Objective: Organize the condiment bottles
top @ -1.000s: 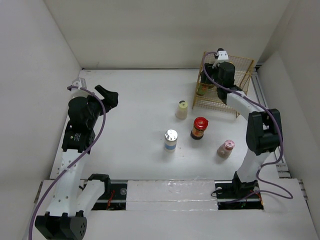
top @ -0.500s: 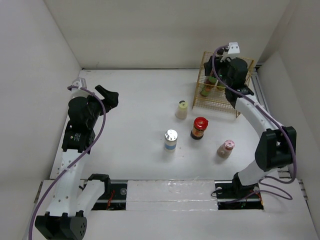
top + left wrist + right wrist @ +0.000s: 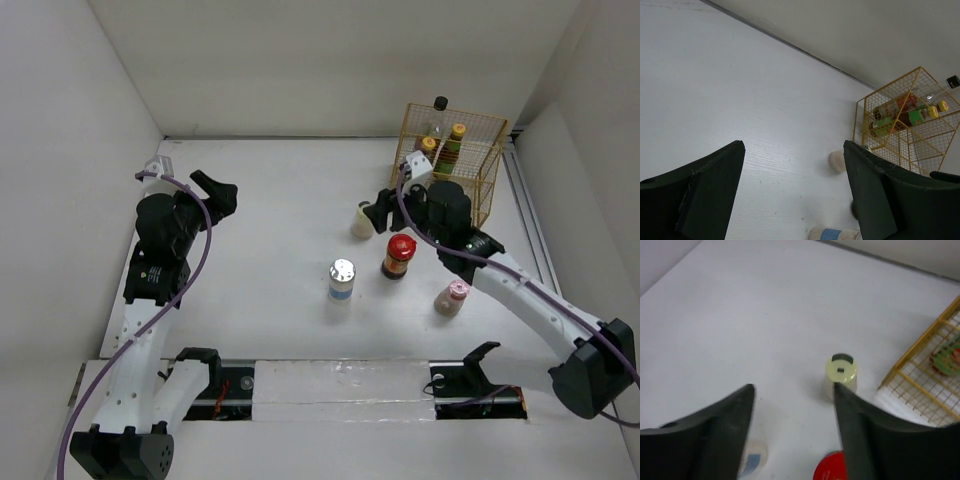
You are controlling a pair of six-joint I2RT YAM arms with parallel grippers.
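The cream bottle [image 3: 362,222] stands mid-table, with the red-lidded jar [image 3: 400,256], the silver-capped white bottle [image 3: 342,280] and the pink-capped bottle [image 3: 453,297] nearer the front. Two dark yellow-capped bottles [image 3: 428,152] and a black-capped bottle [image 3: 438,108] stand in the yellow wire rack [image 3: 487,185]. My right gripper [image 3: 378,212] is open and empty, high above the table, short of the cream bottle. In the right wrist view the cream bottle [image 3: 841,371] sits just past the right fingertip of the gripper [image 3: 793,387]. My left gripper [image 3: 215,190] is open and empty, raised at the far left.
White walls enclose the table on the left, back and right. The rack stands in the back right corner. In the left wrist view the rack [image 3: 860,125] and the cream bottle [image 3: 837,161] show far ahead of the gripper [image 3: 794,150].
My right arm has pulled out of the rack and swung left and forward toward the cream bottle. The yellow-capped bottles stay in the rack. The left arm has not moved.
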